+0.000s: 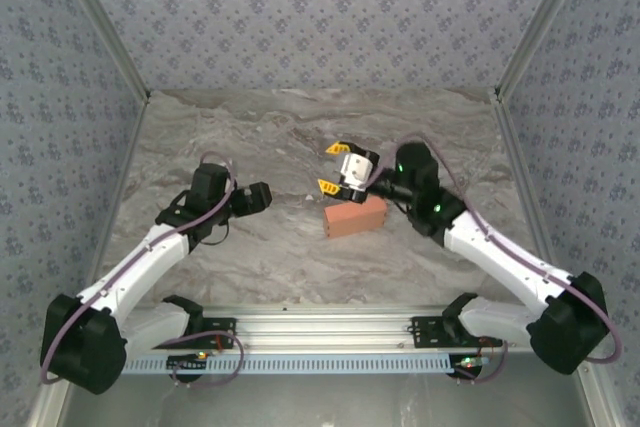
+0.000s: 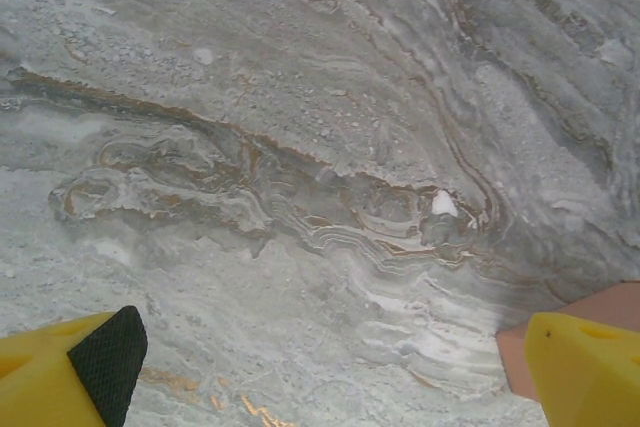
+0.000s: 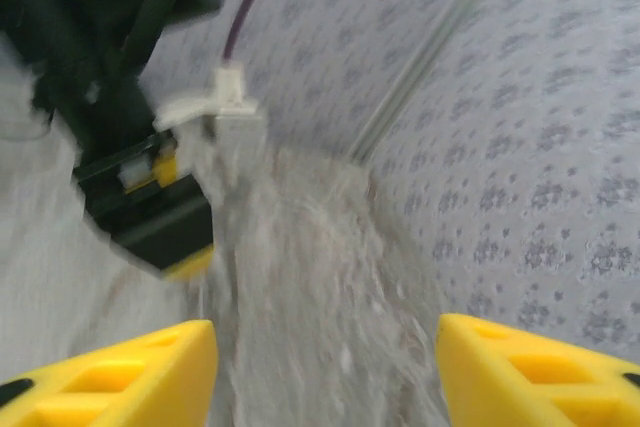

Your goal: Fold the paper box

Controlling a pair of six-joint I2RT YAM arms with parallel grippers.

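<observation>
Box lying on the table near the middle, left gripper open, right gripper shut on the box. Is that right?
Not quite. The right gripper is open, not shut on the box: the right wrist view shows its fingers wide apart with nothing between them. The rest holds: the box lies on the table near the middle, and the left gripper is open.

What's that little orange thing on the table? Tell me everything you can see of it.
The paper box is a small salmon-orange block that looks like thin matte cardboard, its sides closed up. It rests on the marbled table near the middle, turned slightly askew. The open right gripper hovers just behind it, seemingly not touching. One corner also peeks into the left wrist view.
</observation>
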